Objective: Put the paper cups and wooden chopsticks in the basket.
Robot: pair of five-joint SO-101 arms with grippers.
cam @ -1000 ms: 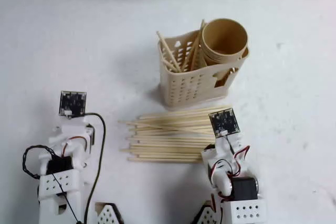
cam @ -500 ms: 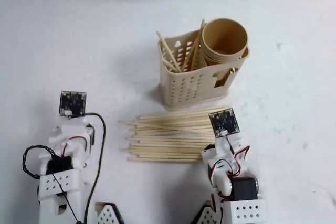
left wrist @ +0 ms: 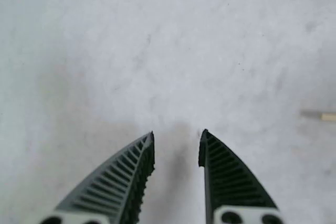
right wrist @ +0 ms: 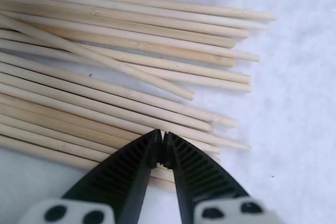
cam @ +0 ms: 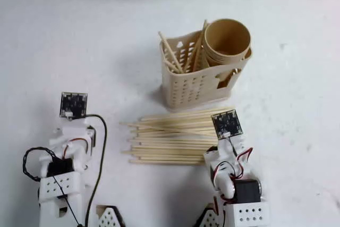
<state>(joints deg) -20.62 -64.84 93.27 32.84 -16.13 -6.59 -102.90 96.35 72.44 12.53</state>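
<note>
Stack of tan paper cups [cam: 227, 38] already sits in the cream perforated plastic basket [cam: 197, 83], with a few sticks [cam: 172, 54] leaning in the slot next to it. The bulk of the pale round wooden chopsticks [cam: 170, 141] lie in a loose flat pile on the white surface [cam: 79, 41], just in front of the basket.

Right arm [cam: 234, 176]: jaws pressed together, tips right over the pile's near end. Left arm [cam: 66, 155]: jaws spread over bare surface, well off the pile, holding nothing.

Risks as I see them:
- Going down with the jaws shut probably just shoves the sticks. They're round, so they roll and fan out.
- A pinch at the stick ends likely means long overhang, so droop or twist out mid-carry.
- One stick lies skewed across the others and may drag its neighbours up.
- The slot beside the cups looks tight. A missed insert could jab the wall and tip the basket, cups included.
</note>
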